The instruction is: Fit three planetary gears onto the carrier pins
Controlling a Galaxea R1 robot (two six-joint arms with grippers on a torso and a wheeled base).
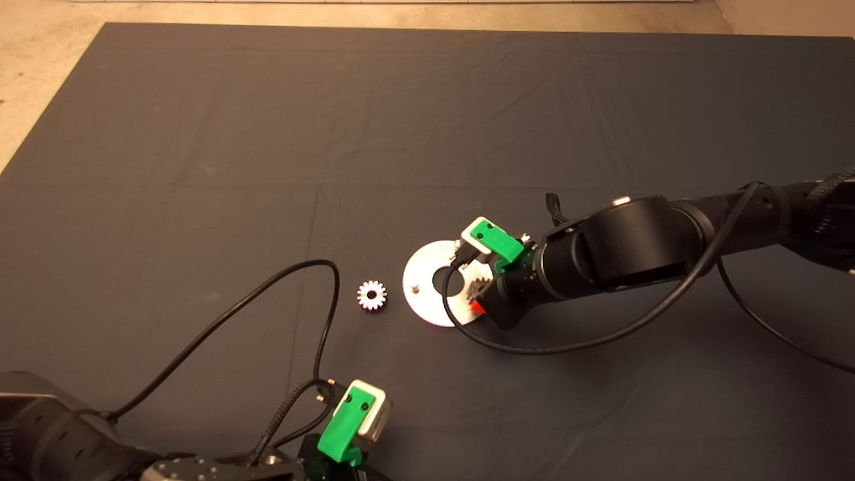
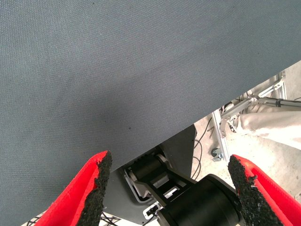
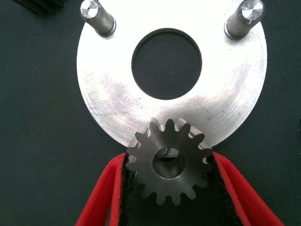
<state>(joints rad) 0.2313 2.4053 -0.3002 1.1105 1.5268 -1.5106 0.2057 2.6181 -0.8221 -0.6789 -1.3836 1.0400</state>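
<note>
The shiny round disc [image 1: 427, 304] [image 3: 117, 94] lies mid-mat with its carrier pins upright. Two bare pins [image 3: 97, 16] [image 3: 244, 18] show in the right wrist view, one pin [image 1: 415, 288] in the head view. My right gripper [image 1: 477, 298] [image 3: 169, 160] is shut on a planetary gear [image 3: 168, 162] [image 1: 477, 288], held flat over the disc's right rim; a silvery bit shows through its bore. A second gear [image 1: 372, 294] [image 3: 40, 5] lies loose on the mat just left of the disc. My left gripper [image 2: 169, 188] is parked at the mat's near edge, open and holding nothing.
A black cable [image 1: 320, 287] from the left arm loops over the mat close to the loose gear. Another cable [image 1: 568, 347] hangs under the right arm. Beyond the mat edge, the left wrist view shows a metal frame [image 2: 235, 117] and a person's leg [image 2: 273, 125].
</note>
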